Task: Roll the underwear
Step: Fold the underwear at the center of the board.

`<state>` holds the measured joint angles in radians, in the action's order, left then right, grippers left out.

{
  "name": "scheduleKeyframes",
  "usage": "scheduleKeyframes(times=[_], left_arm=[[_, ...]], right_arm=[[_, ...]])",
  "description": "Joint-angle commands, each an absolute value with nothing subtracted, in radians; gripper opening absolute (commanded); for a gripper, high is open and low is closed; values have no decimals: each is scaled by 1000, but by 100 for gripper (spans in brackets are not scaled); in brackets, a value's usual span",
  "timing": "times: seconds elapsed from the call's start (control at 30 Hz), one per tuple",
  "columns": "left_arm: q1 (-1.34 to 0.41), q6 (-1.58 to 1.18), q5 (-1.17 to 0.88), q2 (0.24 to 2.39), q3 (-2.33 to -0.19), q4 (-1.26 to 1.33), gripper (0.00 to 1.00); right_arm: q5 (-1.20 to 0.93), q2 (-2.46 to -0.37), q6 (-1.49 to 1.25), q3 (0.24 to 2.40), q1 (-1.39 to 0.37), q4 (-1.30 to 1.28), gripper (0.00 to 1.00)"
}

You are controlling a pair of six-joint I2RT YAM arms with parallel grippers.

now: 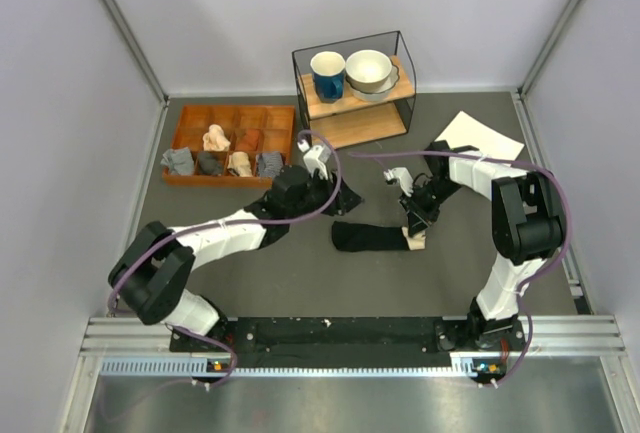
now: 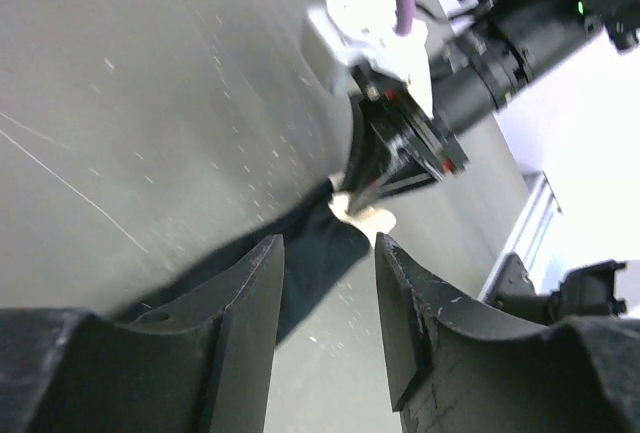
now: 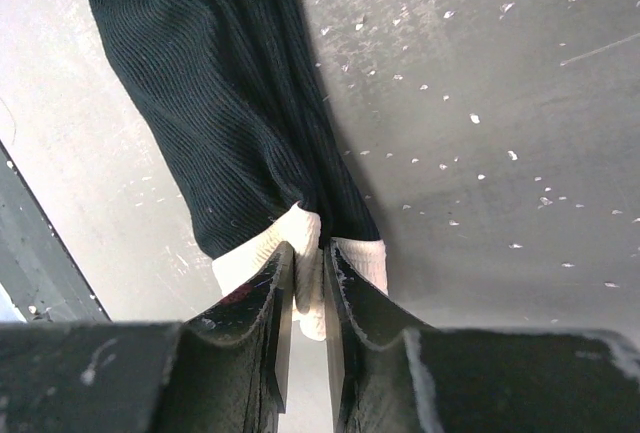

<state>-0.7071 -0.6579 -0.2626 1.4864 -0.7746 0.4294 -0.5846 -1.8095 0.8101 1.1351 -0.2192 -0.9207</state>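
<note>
The underwear (image 1: 368, 237) lies as a long black strip on the grey table, its cream waistband (image 1: 414, 242) at the right end. My right gripper (image 1: 416, 227) is shut on the cream waistband (image 3: 300, 253), the band pinched and bunched between the jaws, with the black ribbed fabric (image 3: 220, 103) stretching away from it. My left gripper (image 1: 322, 168) is open and empty, held above the table just behind the left end of the underwear. In the left wrist view the black fabric (image 2: 310, 263) and the cream band (image 2: 362, 217) lie beyond its fingers (image 2: 250, 303), with the right gripper on the band.
A wooden tray (image 1: 190, 118) with small rolled garments sits at the back left. A wire-framed shelf (image 1: 335, 113) with a blue cup (image 1: 328, 74) and bowls (image 1: 368, 71) stands at the back centre. A white sheet (image 1: 480, 135) lies at the back right.
</note>
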Motion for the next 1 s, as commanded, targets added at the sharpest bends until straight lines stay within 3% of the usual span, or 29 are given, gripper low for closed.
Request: scheduleKeyframes(times=[0.0, 0.2, 0.6, 0.97], left_arm=[[-804, -747, -261, 1488, -713, 471, 45], [-841, -851, -279, 1627, -686, 609, 36], [-805, -831, -224, 1816, -726, 578, 35], [-732, -781, -215, 1858, -747, 496, 36]], right_arm=[[-531, -1824, 839, 1135, -212, -865, 17], [-532, -1825, 834, 1137, -212, -864, 17], [-531, -1818, 841, 1126, -212, -867, 18], [-552, -1724, 845, 1117, -212, -897, 31]])
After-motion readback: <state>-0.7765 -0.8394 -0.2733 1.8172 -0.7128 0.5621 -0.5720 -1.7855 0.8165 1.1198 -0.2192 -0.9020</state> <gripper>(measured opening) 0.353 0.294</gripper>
